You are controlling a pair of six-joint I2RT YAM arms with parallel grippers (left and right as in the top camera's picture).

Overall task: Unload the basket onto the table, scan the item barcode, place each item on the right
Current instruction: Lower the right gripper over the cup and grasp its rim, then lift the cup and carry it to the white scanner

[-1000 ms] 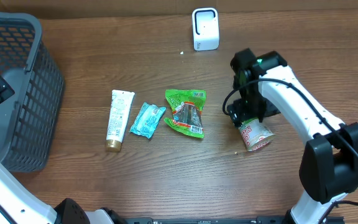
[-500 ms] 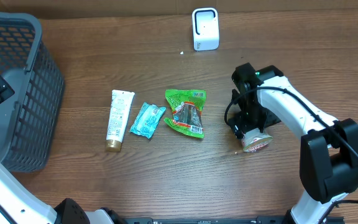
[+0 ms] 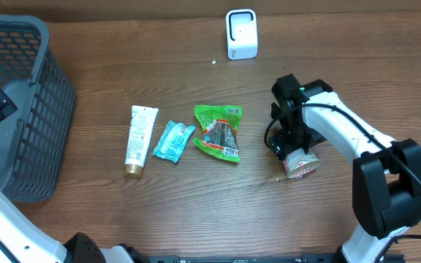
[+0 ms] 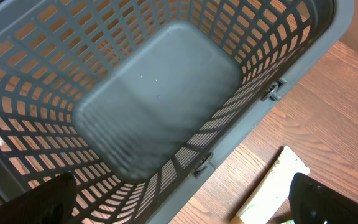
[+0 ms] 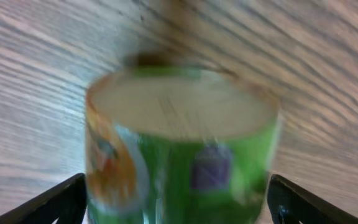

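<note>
Four items, overhead: a red-and-white printed cup point(image 3: 300, 162) lies on its side on the brown wooden table point(image 3: 123, 212), right of a green snack packet point(image 3: 220, 131), a blue sachet point(image 3: 173, 140) and a white tube point(image 3: 139, 140).
Surroundings, overhead: a white box-shaped scanner point(image 3: 241, 33) stands at the far edge, a grey plastic basket point(image 3: 20, 109) at left.
Right tool point(image 3: 291, 150), overhead: directly over the cup.
Left wrist: left tool point(image 4: 188, 196) spread wide, grasping nothing, above the basket.
Right wrist: fingers point(image 5: 61, 202) flank the blurred cup, jaws wide but closing; contact cannot be told.
</note>
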